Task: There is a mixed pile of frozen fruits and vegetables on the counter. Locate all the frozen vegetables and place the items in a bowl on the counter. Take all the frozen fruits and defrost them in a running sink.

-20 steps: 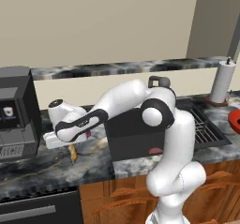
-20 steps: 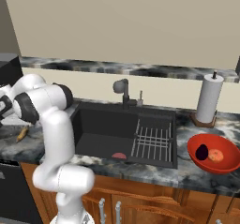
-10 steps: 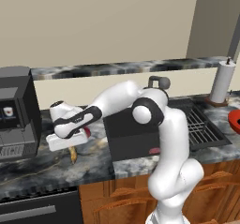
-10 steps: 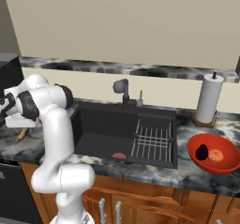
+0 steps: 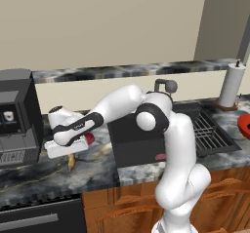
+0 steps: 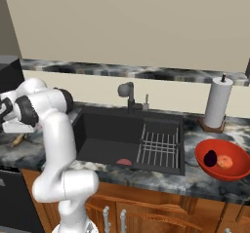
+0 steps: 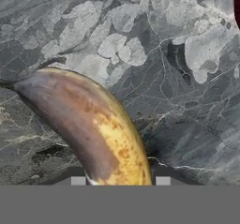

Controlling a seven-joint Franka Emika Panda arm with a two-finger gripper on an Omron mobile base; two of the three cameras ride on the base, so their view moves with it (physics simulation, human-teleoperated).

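Dark stone counter beside the coffee machine. Banana held there, between the pincer's fingers. Fingers stand apart around it. Sink waiting.

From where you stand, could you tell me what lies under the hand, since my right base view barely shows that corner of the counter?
Observer: A banana, yellow with large brown patches, is held between the gripper's fingers over the marbled counter in the hand view.
Operator: Thank you. Is anything else close to it?
Observer: Yes, in the left base view a red item sits on the counter just beside the hand, partly hidden by it.
Operator: And what is behind the hand there?
Observer: A black coffee machine stands at the left end of the counter.
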